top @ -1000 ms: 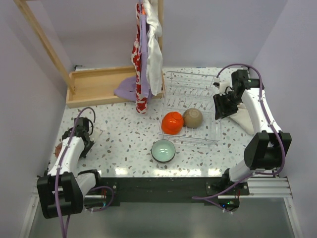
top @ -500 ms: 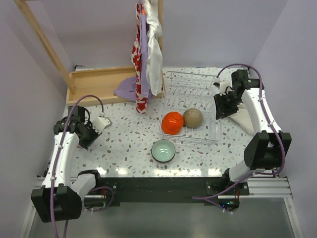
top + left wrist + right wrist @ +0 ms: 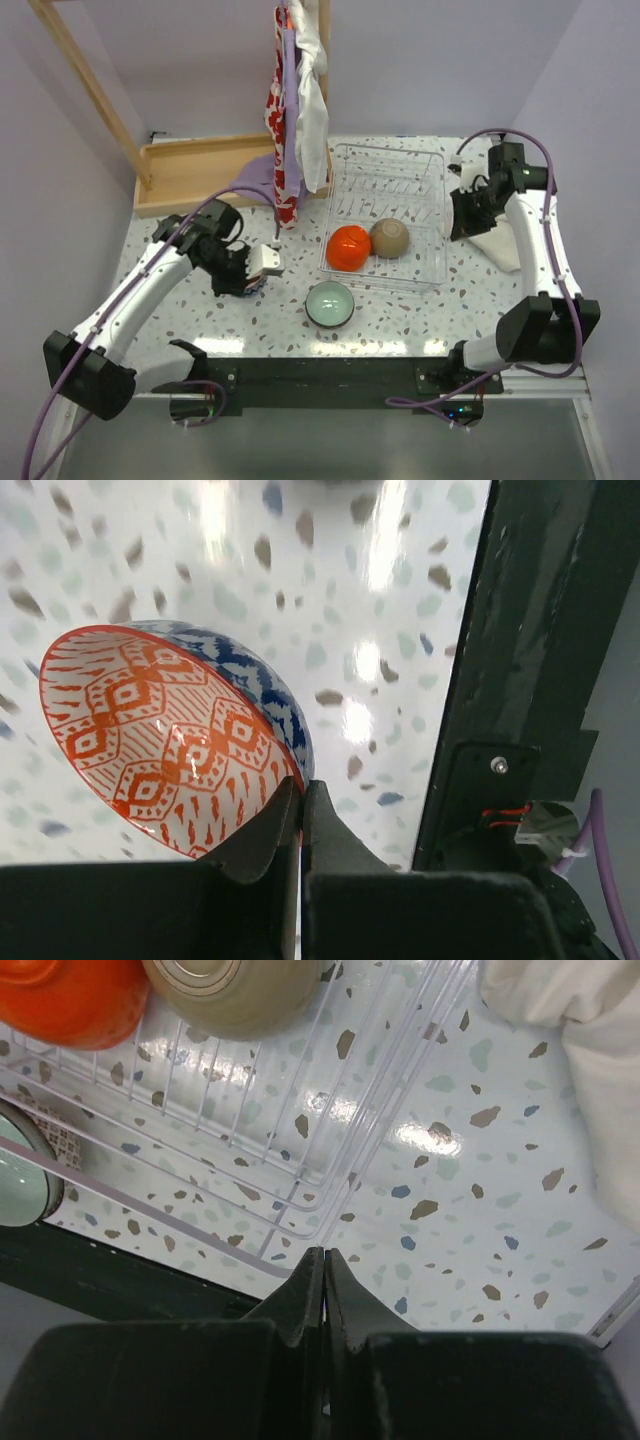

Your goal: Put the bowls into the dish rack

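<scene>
Your left gripper (image 3: 300,798): jaws pinched tight on the rim of a small round bowl (image 3: 165,745) with an orange-red diamond pattern inside and blue-and-white outside. The bowl is tipped on edge over the speckled terrazzo tabletop (image 3: 380,600). In the overhead view the left gripper (image 3: 256,272) is reaching inward. Its bowl (image 3: 266,262) shows edge-on at about 9 o'clock from the white wire dish rack (image 3: 400,185), near the rack's left side but apart from it.

Inside the rack, at its 6 o'clock end:
- A glossy orange-red bowl (image 3: 348,247) and a tan bowl (image 3: 390,238) sit side by side, touching.
- The tan one is at 3 o'clock of the orange one.
- In the right wrist view the tan bowl (image 3: 215,995) shows its foot ring.

A pale mint-green bowl (image 3: 330,303) sits open side up on the table at 7 o'clock from the rack, just outside the near edge.

Your right gripper (image 3: 322,1256): fingers pressed flat together, nothing between them. Overhead, it (image 3: 462,222) hangs at 3 o'clock of the rack, just beside the right wall. A crumpled white cloth (image 3: 497,243) lies just past it.

A light wooden tray (image 3: 190,175) lies at 10 o'clock on the table, with a lilac cloth (image 3: 255,178) at its right end.
</scene>
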Robot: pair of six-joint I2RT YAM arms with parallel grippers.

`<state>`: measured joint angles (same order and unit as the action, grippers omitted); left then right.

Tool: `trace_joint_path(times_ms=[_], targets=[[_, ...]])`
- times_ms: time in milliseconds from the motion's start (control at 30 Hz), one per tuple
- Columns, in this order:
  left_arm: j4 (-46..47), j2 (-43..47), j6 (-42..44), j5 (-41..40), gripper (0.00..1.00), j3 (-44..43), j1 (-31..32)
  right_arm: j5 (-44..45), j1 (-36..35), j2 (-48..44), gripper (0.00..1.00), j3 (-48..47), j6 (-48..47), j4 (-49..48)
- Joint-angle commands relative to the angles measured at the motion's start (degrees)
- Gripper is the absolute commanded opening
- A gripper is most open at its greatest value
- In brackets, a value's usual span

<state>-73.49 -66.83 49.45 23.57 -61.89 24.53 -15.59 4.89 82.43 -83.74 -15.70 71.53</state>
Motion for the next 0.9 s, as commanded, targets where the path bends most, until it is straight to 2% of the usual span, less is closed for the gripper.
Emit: trace_joint_path(times_ms=[0,233,267,367,433,600,667,800,867], targets=[[4.1,-6.2,-3.5,3.9,0.00,-12.4,9.9,-3.0,2.4,-3.2,0.00,-1.4,3.7,-1.6],[5.6,-14.6,-4.4,5.6,0.00,-22.8,19.4,-2.8,3.0,-9.1,0.00,-0.5,6.4,-3.3],[7.4,-15.9,-5.0,6.0,0.00,-23.3,20.4,-2.6,3.2,-10.1,0.20,-0.2,6.6,-3.1],[11.0,-18.9,-7.1,7.4,0.00,-26.1,23.4,-0.6,3.5,-11.4,0.71,0.5,7.2,-1.7],[13.5,-21.1,-9.1,9.1,0.00,-30.5,24.5,1.1,3.7,-11.9,0.85,0.6,7.2,-1.0],[23.4,-28.0,-17.7,14.4,0.00,-38.1,25.1,2.1,3.8,-12.6,0.87,-0.2,6.1,1.2],[32.2,-30.4,-21.4,18.0,0.00,-38.3,25.1,1.8,4.2,-13.4,0.86,0.2,4.6,0.9],[48.4,-34.8,-36.1,30.3,0.00,-36.2,25.4,-0.8,5.1,-16.1,0.84,1.1,2.0,0.7],[58.3,-37.1,-41.5,33.7,0.00,-34.4,25.4,-2.1,5.5,-15.3,0.82,-0.2,1.4,2.8]])
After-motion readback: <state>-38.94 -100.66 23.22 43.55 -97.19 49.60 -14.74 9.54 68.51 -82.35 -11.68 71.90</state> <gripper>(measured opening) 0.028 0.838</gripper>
